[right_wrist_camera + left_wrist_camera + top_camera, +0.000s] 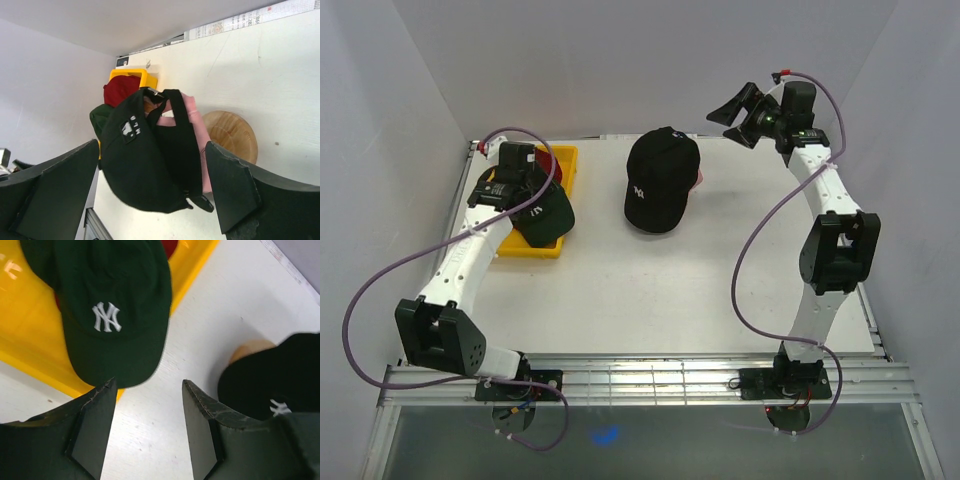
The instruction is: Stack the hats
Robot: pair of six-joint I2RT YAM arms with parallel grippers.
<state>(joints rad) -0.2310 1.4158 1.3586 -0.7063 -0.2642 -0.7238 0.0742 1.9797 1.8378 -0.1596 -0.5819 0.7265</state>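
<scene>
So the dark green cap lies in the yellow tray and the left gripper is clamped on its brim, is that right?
Not quite: the dark green cap does lie in the yellow tray, but the left gripper is open, not clamped on its brim. The left wrist view shows its fingers apart with nothing between them.

Seen from my console: the tray [532, 250] sits at the table's [720, 290] far-left corner with two caps inside. The upper cap [550, 212] lies on the lower cap [548, 160], its brim out over the tray's right edge. To the right, mid-table toward the back, a third cap [660, 180] rests on the stand [231, 136]. My left gripper [147, 385] hangs over the tray, my right gripper [738, 118] above the far-right corner.
</scene>
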